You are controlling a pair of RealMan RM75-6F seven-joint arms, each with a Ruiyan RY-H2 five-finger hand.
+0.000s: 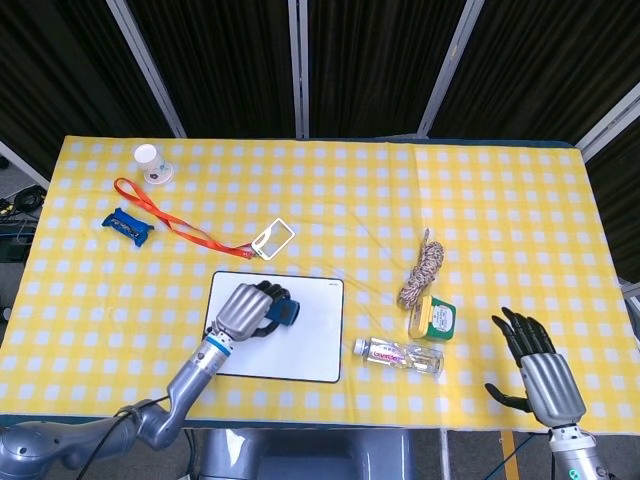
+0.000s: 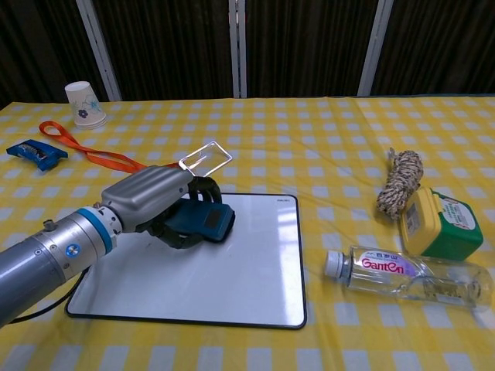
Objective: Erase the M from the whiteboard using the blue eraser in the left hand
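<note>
Left hand [image 2: 155, 202] fingers curled around blue eraser [image 2: 199, 221], pressing it on whiteboard [image 2: 232, 278], lower centre-left. Right hand [image 1: 535, 368], lower right, fingers spread, empty. One bottle [image 2: 410, 274], one cup [image 2: 85, 103].

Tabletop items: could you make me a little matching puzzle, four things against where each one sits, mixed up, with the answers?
Things:
1. blue eraser
2. paper cup
3. water bottle
4. rope bundle

Places:
A. far left corner of the table
B. lying on its side, right of the whiteboard
C. on the whiteboard, held by the left hand
D. just behind the green-and-yellow box

Pairs: 1-C, 2-A, 3-B, 4-D
</note>
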